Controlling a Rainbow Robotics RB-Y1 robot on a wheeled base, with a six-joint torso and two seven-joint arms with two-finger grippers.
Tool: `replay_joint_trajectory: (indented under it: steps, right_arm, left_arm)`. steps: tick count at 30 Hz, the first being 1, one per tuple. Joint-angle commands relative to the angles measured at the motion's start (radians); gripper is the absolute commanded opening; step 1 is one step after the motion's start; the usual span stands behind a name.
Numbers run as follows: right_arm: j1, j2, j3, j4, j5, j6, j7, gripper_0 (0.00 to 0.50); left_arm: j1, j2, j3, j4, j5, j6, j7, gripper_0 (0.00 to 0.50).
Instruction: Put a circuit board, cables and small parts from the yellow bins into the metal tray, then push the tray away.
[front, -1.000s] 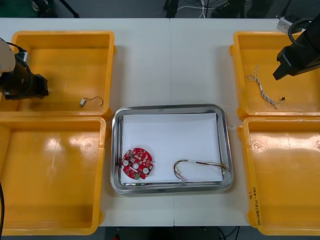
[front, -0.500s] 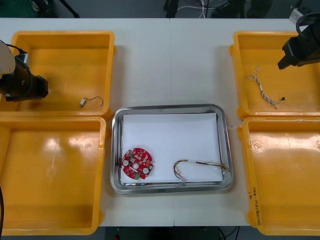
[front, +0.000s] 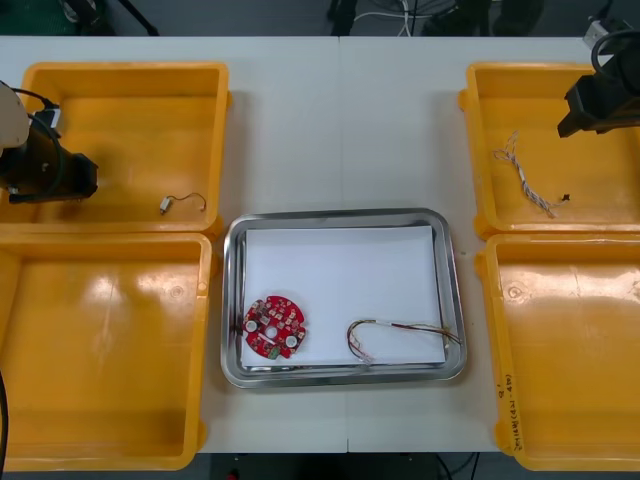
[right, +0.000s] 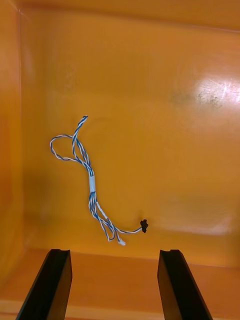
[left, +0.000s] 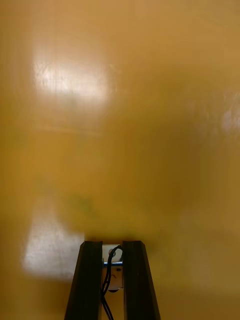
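Yellow plastic bins, four in all, stand two at each side of a light table (front: 340, 120), with one metal tray (front: 340, 215) between the near pair. The tray is white inside. It holds one round red circuit board (front: 273, 326) by its near left corner and one thin looped cable (front: 395, 333) by its near right corner, the two well apart.

The far left bin (front: 125, 110) holds one loose small metal part (front: 165, 206) with a thin wire (front: 188, 196), close to the bin's near wall. Your left gripper (left: 112, 245) is over that bin's left side. Its fingers are clamped on a held small metal part (left: 116, 275) that trails a black cable (left: 106, 287).

The far right bin (front: 545, 120) holds one twisted blue and white cable (front: 525, 180) with a small black tip, lying on the bin's floor. Your right gripper (right: 115, 255) hovers over that bin's far right corner with its fingers spread wide. The twisted cable lies beyond the fingertips, apart from them.

That makes two small metal parts, one board and one tray.

The near left bin (front: 100, 350) and near right bin (front: 570, 350) sit just beside the tray's side rims. A broad strip of bare table runs from the tray's far rim, between the two far bins, to the table's far edge.
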Motion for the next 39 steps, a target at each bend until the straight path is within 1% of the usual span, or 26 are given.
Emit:
replay_joint_trajectory:
  steps: [1, 8, 11, 18, 23, 27, 30, 34, 39]
  right_arm:
    - [-0.053, 0.036, -0.028, 0.022, 0.023, -0.032, 0.032, 0.5]
    - [-0.055, 0.067, -0.027, 0.063, 0.047, -0.069, 0.035, 0.5]
    - [-0.055, 0.082, -0.028, 0.089, 0.061, -0.104, 0.038, 0.5]
    - [-0.053, 0.107, -0.013, 0.118, 0.095, -0.155, 0.046, 0.5]
    - [-0.046, 0.114, 0.073, 0.129, 0.112, -0.228, 0.039, 0.5]
    - [-0.038, 0.137, 0.079, 0.154, 0.138, -0.259, 0.038, 0.5]
    - [-0.035, 0.153, 0.079, 0.187, 0.133, -0.291, 0.042, 0.5]
    - [-0.018, 0.173, 0.081, 0.226, 0.132, -0.34, 0.044, 0.5]
    - [0.022, 0.179, 0.079, 0.227, 0.127, -0.399, 0.047, 0.5]
  left_arm:
    - [-0.012, 0.04, 0.064, -0.085, -0.003, 0.097, -0.089, 0.0]
    - [-0.025, 0.045, 0.093, -0.191, -0.014, 0.25, -0.066, 0.0]
    - [-0.025, 0.045, 0.101, -0.267, -0.02, 0.333, -0.049, 0.0]
    - [-0.026, 0.043, 0.104, -0.407, -0.023, 0.487, -0.019, 0.0]
    - [-0.029, 0.025, 0.104, -0.524, -0.014, 0.609, 0.009, 0.0]
    - [-0.037, -0.006, 0.095, -0.599, -0.018, 0.621, 0.05, 0.0]
    - [-0.041, -0.035, 0.07, -0.663, -0.017, 0.621, 0.107, 0.0]
    - [-0.041, -0.074, 0.011, -0.732, -0.018, 0.621, 0.19, 0.0]
    - [-0.041, -0.123, -0.086, -0.797, -0.011, 0.621, 0.302, 0.0]
